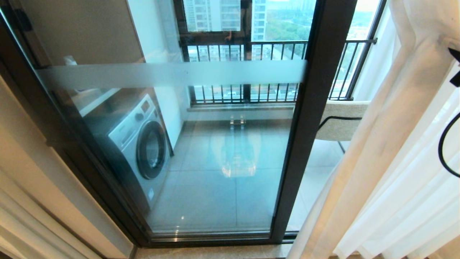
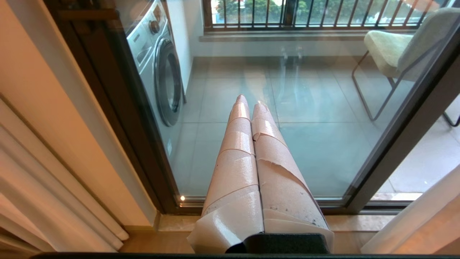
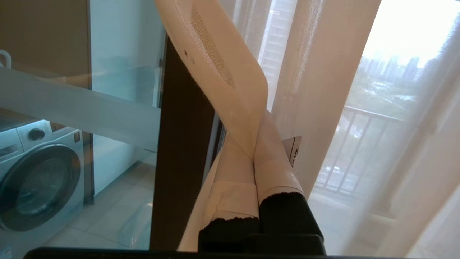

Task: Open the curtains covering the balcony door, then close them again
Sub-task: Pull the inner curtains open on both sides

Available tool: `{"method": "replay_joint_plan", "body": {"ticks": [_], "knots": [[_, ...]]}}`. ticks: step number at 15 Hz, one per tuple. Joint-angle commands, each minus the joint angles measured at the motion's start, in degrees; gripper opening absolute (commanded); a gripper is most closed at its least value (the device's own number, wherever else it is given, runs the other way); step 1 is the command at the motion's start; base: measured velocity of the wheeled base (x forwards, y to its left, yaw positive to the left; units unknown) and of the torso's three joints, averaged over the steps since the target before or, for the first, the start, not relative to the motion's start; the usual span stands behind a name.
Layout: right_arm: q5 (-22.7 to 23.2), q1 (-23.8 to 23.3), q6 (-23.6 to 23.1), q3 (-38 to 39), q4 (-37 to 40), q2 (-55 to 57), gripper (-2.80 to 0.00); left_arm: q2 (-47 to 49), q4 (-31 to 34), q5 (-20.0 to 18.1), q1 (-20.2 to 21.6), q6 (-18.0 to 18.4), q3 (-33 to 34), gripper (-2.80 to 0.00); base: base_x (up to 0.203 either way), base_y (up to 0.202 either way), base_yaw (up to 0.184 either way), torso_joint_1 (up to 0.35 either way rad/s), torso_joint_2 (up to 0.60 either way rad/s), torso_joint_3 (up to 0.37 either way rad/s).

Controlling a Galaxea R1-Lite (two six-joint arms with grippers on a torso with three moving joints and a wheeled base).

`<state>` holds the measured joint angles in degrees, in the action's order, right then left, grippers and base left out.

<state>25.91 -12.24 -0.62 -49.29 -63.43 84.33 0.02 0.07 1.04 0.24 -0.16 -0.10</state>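
Two hands here, only one at work: right hand [image 3: 256, 144] clenched on the leading edge of the sheer curtain [image 3: 215, 61], taped fingers [image 3: 276, 169] pressed together, a fold of the hem band pinched between them and twisting up and away from the tips. Left hand [image 2: 251, 104] clenched on nothing, parked low, pointing at the glass of the balcony door [image 1: 312, 126], well apart from any fabric. Outward from the grip, the held panel bunched in pleats on the robot's right, just beside the dark upright of the door frame; most of the glass bare, with the washing machine [image 1: 143, 147] and the chair [image 1: 341, 118] showing through it. Pale pleats at the far left edge too, though impossible to tell whether sheer or the thicker drape. Judged from this: opening still under way on this side, the pull further right probably the step in hand. To do it well, draw the edge level and sideways to the right, along the line of the track above, never downward, since a downward tug loads the hooks instead of sliding them. Go slowly and evenly, so the pleats can gather ahead of the hand. Hold the pinch firm: thin, slippery cloth, a shallow bite, and a twist already in the band. Mind the black cable [image 1: 444, 151] looping close to the fabric on the right, a likely snag.
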Motion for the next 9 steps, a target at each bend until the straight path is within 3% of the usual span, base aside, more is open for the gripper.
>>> {"method": "replay_joint_plan", "body": {"ticks": [1,9], "knots": [[0.2,0.02,0.0,-0.02,-0.38,0.23,-2.8,-0.02,0.01,0.02,0.02,-0.02,0.01,-2.8,0.0,-0.189,0.001,0.003,0.0,0.007],[0.11,-0.07,0.0,-0.02,-0.39,0.39,-2.8,-0.02,0.01,0.1,0.02,-0.02,0.01,-2.8,0.0,-0.185,0.002,0.003,0.0,0.002]]}}
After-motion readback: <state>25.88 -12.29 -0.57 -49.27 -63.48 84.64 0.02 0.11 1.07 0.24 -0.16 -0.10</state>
